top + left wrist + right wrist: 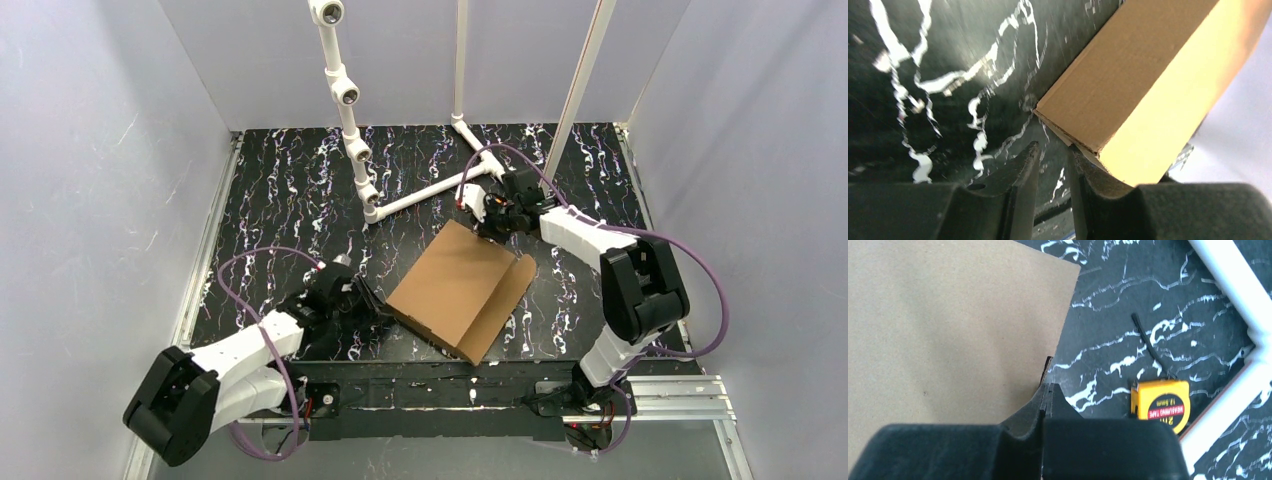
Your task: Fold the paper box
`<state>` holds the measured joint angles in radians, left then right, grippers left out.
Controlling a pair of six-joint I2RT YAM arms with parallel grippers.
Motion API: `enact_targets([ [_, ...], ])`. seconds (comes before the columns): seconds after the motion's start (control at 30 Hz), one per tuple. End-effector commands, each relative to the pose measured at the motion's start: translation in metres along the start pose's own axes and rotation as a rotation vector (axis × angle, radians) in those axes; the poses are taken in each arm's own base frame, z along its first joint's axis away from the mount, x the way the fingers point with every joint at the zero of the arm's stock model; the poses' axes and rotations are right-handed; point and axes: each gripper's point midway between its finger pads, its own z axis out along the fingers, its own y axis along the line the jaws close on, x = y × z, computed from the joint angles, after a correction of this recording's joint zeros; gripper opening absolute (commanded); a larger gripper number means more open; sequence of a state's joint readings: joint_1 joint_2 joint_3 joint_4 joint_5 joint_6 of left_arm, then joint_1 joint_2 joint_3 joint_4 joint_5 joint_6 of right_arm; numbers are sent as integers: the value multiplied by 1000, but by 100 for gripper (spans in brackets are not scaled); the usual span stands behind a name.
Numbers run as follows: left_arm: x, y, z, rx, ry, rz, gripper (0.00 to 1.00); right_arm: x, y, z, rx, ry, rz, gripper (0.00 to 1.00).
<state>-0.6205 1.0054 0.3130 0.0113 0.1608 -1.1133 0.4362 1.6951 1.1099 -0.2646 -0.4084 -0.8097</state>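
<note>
Box point(462, 290) centre frame, lying diagonal. Left gripper point(1053, 152) barely open, empty. Box's left corner sits just at its frame-right finger, so box lies to its right. Right gripper point(1048, 389) shut at box's upper edge, can't tell if it's pinching.

The left arm point(245, 350) and right arm point(580, 230) have white shells, black joints, looping purple cables point(724, 300) and matte black fingers point(1020, 170).

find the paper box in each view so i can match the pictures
Top external: the paper box lies mid-table, between the two arms.
Left wrist: it takes up the upper right, one corner pointing toward the picture's centre.
Right wrist: it fills the upper left.
Shared landmark: the black white-veined tabletop under the box in all three.
</note>
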Motion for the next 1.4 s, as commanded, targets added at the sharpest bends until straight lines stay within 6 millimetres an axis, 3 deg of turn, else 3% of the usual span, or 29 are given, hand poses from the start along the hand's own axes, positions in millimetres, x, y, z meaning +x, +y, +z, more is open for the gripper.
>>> enact_targets([
  [0.0, -62, -33, 2, 31, -174, 3, 28, -17, 27, -9, -40, -59, 147, 1],
  [0.2, -99, -53, 18, 19, -157, 45, 28, -24, 47, -19, -108, -81, 234, 2],
  [0.33, -121, -64, 25, 15, -171, 99, 29, -20, 54, -35, -86, -70, 198, 11],
  [0.43, -139, -62, 13, -11, -254, 148, 31, -27, 43, -63, 2, -99, 165, 15],
  [0.53, -148, -60, -13, -26, -341, 211, 39, -31, 25, -95, 117, -123, 126, 24],
  [0.63, -132, -50, -36, -24, -339, 244, 42, -10, -3, -114, 296, -96, 183, 23],
  [0.7, -115, -46, -47, 14, -311, 236, 31, 16, -21, -122, 423, -66, 267, 15],
  [0.8, -81, -39, -44, 95, -215, 160, 18, 46, -29, -122, 502, -23, 335, 2],
  [0.87, -59, -31, -36, 128, -141, 117, 11, 62, -31, -118, 531, 19, 365, 1],
  [0.93, -51, -28, -30, 131, -119, 100, 9, 74, -34, -116, 555, 55, 386, 1],
  [1.13, -53, -39, -2, 83, -79, 136, 8, 87, -12, -90, 423, 74, 432, 1],
  [1.37, -67, -70, 37, 31, -42, 215, 10, 77, 24, -80, 243, 22, 416, 1],
])
